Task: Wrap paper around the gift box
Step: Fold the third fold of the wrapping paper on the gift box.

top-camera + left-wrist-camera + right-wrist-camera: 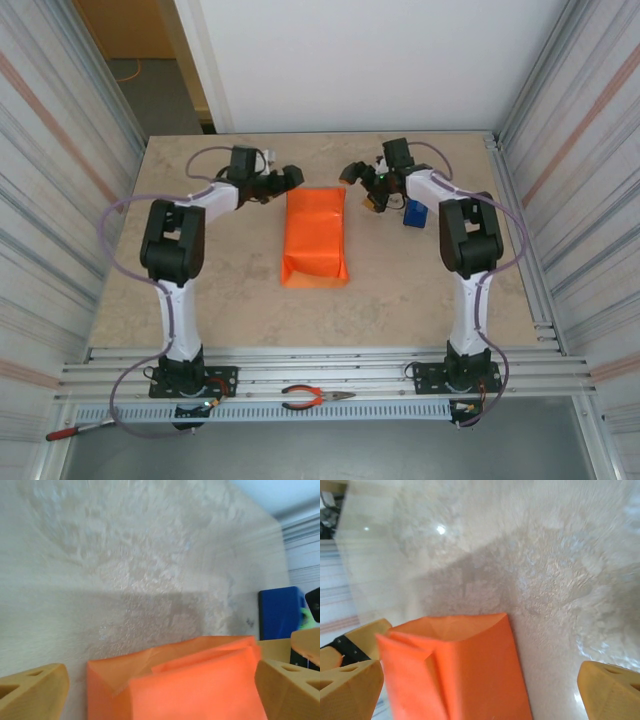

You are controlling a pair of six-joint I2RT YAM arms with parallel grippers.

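Tan fingers [31,692] of the left gripper [291,177] and of the right gripper [350,171] stand wide apart, holding nothing, one at either side of the far end of the orange paper [315,237]. The paper lies folded into a long parcel in the middle of the table [200,300], between the two arms.

Paper [315,237] looked matt, smooth, creased at folds. Tabletop [400,300] showed mottled stone-look finish, faint sheen. Blue dispenser [280,612] looked smooth plastic. Frame rails [330,362] were bare grooved metal.
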